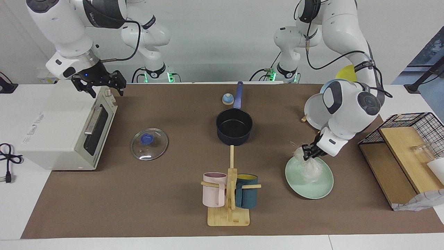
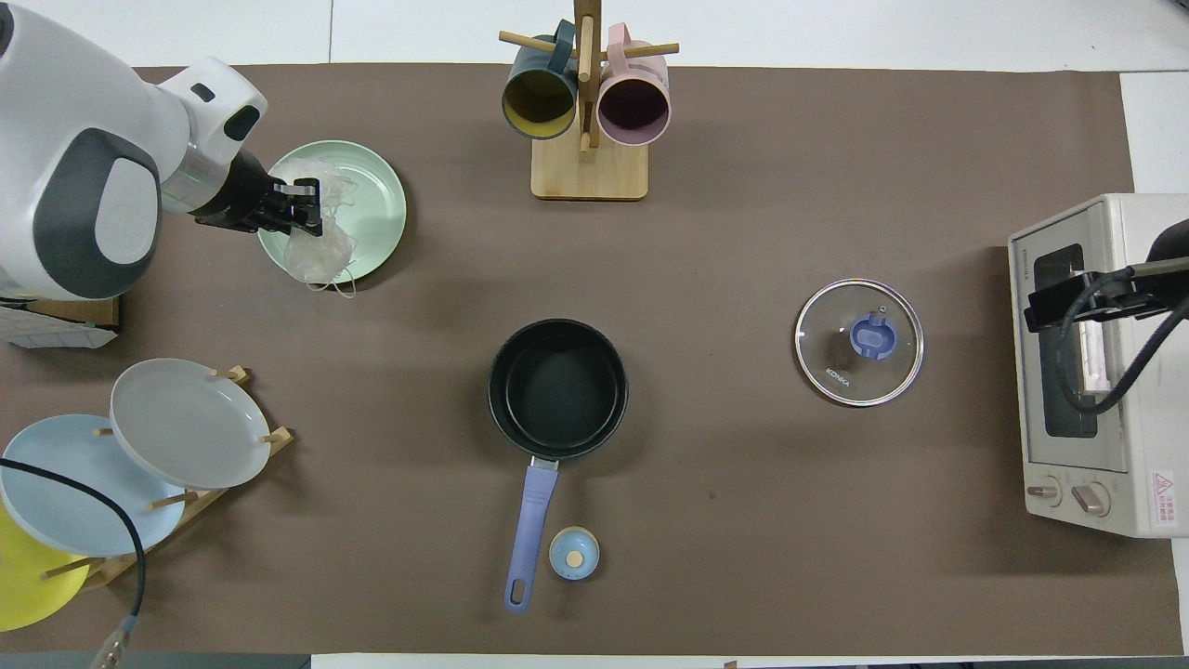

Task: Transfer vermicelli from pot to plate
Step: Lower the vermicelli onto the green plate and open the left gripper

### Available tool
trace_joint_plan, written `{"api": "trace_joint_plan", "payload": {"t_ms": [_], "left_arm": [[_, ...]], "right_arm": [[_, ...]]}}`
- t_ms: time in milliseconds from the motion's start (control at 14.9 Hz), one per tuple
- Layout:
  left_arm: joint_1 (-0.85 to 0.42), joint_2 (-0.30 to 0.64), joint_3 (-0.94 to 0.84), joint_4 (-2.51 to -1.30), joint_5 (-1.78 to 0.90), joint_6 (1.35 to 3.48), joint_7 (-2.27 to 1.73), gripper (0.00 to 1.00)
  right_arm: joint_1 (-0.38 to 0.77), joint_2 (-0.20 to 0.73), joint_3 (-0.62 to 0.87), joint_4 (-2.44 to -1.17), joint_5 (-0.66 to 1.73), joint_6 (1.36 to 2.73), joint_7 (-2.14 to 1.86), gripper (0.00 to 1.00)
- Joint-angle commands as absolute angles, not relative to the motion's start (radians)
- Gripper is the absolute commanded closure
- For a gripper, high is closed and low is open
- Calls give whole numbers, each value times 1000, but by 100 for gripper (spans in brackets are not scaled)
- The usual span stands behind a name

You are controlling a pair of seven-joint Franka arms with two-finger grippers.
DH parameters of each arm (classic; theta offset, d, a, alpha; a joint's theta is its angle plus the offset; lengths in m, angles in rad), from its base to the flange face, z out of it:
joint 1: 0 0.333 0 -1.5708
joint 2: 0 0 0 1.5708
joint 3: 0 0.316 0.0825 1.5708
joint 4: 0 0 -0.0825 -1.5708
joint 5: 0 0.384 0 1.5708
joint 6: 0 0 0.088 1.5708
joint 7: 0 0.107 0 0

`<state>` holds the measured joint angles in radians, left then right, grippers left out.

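Observation:
The vermicelli [image 1: 308, 166] [image 2: 320, 249] is a whitish tangle hanging from my left gripper [image 1: 308, 151] [image 2: 309, 206] onto the mint-green plate [image 1: 321, 189] [image 2: 376, 200], which lies toward the left arm's end of the table. The left gripper is shut on the top of the clump, above the plate near its middle; the clump's lower part rests on the plate. The navy pot [image 1: 234, 126] [image 2: 557, 388] stands mid-table, its black inside bare, its blue handle pointing toward the robots. My right gripper [image 1: 105, 90] waits open and empty above the toaster oven [image 1: 66, 128] [image 2: 1087, 372].
A glass lid [image 1: 149, 144] [image 2: 859, 342] lies between pot and oven. A mug rack [image 1: 229, 194] [image 2: 587, 111] stands farther from the robots than the pot. A rack with grey, light blue and yellow plates [image 2: 176, 423] and a small blue knob [image 2: 573, 553] sit nearer the robots. A wire basket [image 1: 412, 126] stands at the left arm's end.

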<state>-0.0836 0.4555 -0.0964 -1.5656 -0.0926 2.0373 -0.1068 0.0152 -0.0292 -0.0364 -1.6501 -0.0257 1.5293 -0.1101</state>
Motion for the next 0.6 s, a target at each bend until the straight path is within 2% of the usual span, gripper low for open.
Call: {"api": "trace_joint_plan", "payload": {"t_ms": [0, 335, 536], "left_arm": [[-78, 497, -104, -1560, -38, 2103, -51, 100], [-77, 499, -103, -1686, -37, 2317, -6, 100], [-63, 492, -103, -1704, -37, 2321, 73, 100]], "right_arm": [[3, -35, -28, -1646, -23, 1522, -100, 0], [6, -35, -26, -1646, -20, 1522, -100, 0], [6, -35, -26, -1646, -20, 1523, -100, 0]]}}
